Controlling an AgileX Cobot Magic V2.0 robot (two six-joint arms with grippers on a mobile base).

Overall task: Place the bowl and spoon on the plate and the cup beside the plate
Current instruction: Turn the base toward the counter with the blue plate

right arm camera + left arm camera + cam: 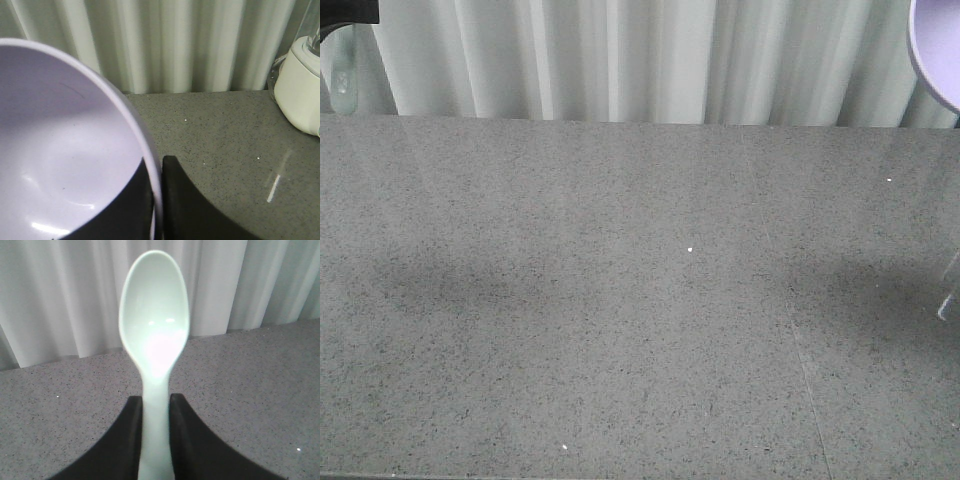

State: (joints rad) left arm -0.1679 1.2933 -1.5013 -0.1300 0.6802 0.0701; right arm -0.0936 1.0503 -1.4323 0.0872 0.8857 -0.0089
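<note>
Mid-carry, by the look of it, with nothing yet set down.

On the left, pinching the spoon (154, 325) by its short flat handle in the left gripper (156, 405), black fingers (131, 430) pressed against both sides with no gap showing. Held upright above the grey speckled counter (620, 300), oval head up and hollow side towards the wrist camera, against the pale pleated curtain (60, 300). Pale mint green, smooth, glossy enough to throw small highlights in the hollow of the head.

Across the middle of the front view, only bare stone. No sign of plate or cup in any view.

On the right, clamping the bowl (60, 150) by its rim in the right gripper (156, 180), one finger inside the wall and one outside, shut down to the thickness of the plastic. Raised off the counter and seemingly tilted, showing in the front view only as a lavender curve at the top right corner. Lavender-purple, glossy, with a thin pale rim, a flattish floor and a faint dark hairline on the inner wall. Further right, a white appliance (300, 85) near the counter's back edge.

Next, probably: finding the plate, lowering the bowl level onto it before letting go, then laying the spoon down with it. Cannot tell from here where that plate lies.
</note>
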